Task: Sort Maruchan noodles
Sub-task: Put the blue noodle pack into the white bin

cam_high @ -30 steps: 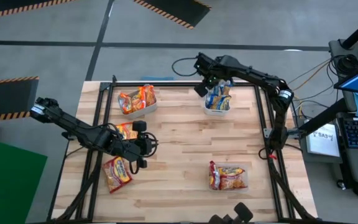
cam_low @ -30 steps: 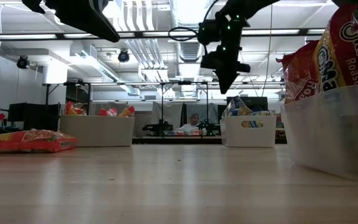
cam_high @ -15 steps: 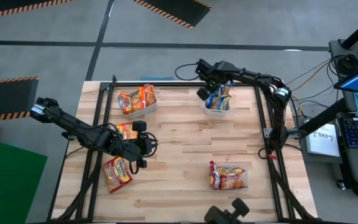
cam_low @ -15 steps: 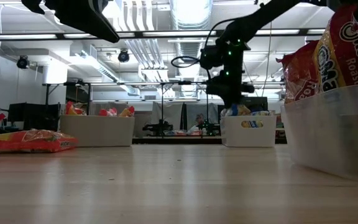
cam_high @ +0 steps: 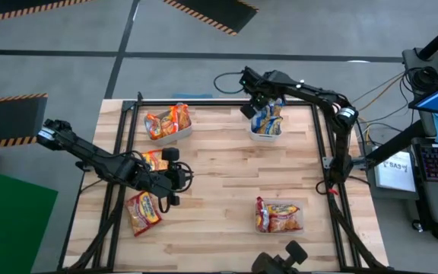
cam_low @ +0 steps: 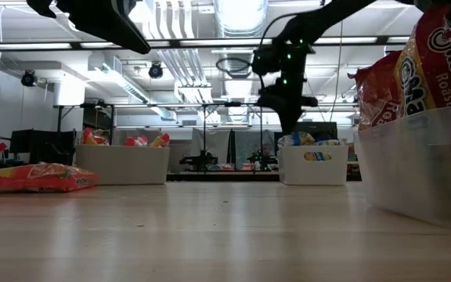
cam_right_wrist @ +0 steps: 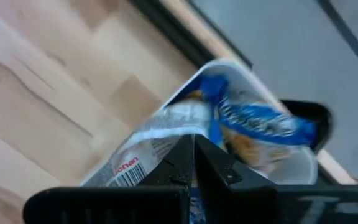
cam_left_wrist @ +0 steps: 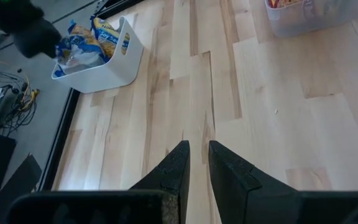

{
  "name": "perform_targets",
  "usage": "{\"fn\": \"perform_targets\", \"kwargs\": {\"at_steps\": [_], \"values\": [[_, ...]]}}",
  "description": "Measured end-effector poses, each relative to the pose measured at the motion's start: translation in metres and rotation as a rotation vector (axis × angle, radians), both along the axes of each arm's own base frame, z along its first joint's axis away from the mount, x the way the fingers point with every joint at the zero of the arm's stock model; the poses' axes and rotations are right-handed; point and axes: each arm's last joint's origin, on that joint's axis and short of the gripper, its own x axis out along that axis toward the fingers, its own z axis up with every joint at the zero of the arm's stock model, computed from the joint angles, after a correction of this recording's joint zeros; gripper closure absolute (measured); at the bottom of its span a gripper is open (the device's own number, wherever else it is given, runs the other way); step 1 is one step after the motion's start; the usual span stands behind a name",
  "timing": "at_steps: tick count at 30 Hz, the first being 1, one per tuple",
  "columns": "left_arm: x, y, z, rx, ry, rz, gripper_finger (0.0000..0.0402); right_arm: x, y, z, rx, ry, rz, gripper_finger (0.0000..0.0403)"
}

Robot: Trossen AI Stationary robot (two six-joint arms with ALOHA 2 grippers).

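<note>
Showing: sorting scene on bench (cam_high: 226, 183).
Right tool (cam_high: 251, 104): fingers pressed together, above blue packets (cam_high: 267, 118) in far bin (cam_high: 265, 135).
Left tool (cam_high: 179, 176): nearly closed, empty, beside orange packets (cam_high: 144, 211).

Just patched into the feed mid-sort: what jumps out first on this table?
The right gripper hangs over the white bin of blue-and-yellow packets at the table's far edge, fingers shut. The left gripper hovers mid-left, fingers nearly shut and empty, with two orange packets loose on the table: one just nearer than it, another under its arm.
</note>
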Motion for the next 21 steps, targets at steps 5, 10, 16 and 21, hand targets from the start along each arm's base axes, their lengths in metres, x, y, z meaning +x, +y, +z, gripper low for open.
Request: {"fn": "perform_targets", "kwargs": {"at_steps": [5,10,16,21], "values": [[0.0,0.0,0.0,0.0,0.0,0.0,0.0359,0.004,0.003,0.006,0.005,-0.024,0.0,0.0394],[0.0,0.0,0.0,-0.001,0.0,0.001,0.0359,0.001,0.008,-0.019,0.062,0.026,-0.011,0.0394],[0.0,0.0,0.0,-0.004,-0.001,0.002,0.0359,0.002,0.01,-0.039,0.047,0.022,-0.003,0.0394],[0.0,0.0,0.0,-0.005,-0.001,0.003,0.0359,-0.002,0.015,-0.007,0.048,0.009,0.004,0.0394]]}}
